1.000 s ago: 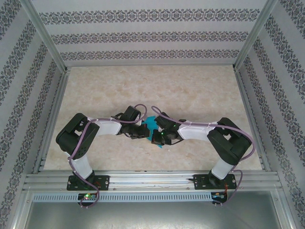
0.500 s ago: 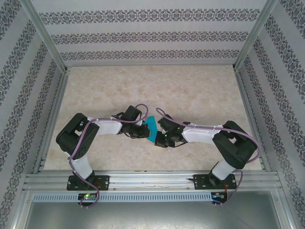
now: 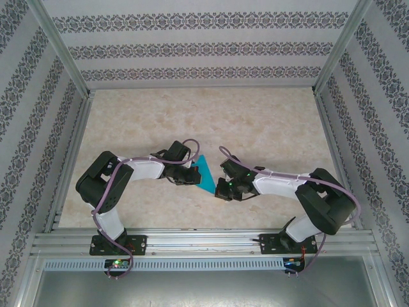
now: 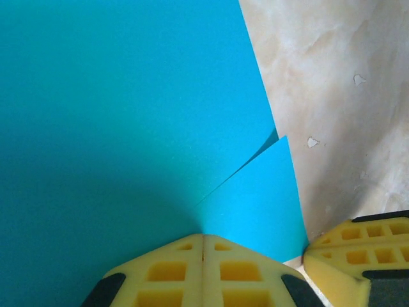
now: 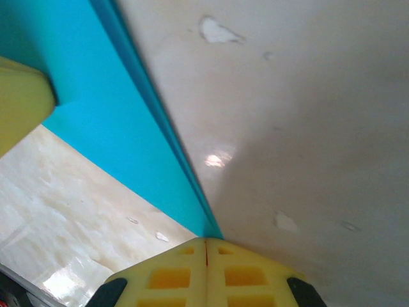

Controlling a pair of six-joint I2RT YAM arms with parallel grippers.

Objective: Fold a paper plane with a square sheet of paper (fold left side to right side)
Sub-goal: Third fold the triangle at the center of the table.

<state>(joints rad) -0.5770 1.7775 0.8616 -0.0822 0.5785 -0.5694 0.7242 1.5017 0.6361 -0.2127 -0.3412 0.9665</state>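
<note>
Sheet status: the square sheet of paper (image 3: 204, 174) is at the middle of the table (image 3: 211, 121), a bit toward its near edge. From above it reads as a slanted triangle, not a flat square.

Left gripper (image 3: 193, 178) is just left of table centre. Its pads (image 4: 169, 268) are pressed together with the sheet under their tips, so I read that as holding it down on the table. Two layers overlap right in front of it, so one flap is already turned over.

Right gripper (image 3: 222, 189) is just right of table centre, fingers closed tight. The sheet's near corner ends right at their seam. Looks like it's sliding along the fold to that corner, pressing it, though I'm less sure of this one.

My read: mid-fold, with the flap carried over and the crease being pressed. Nowhere near a plane yet.

Next move is to finish pressing the fold line, then take the right gripper off the sheet. With thin paper held down at one point and pressed along the fold, too much pull risks a tear or a skewed crease.

Containers: none in play. The table alone carries the sheet.
</note>
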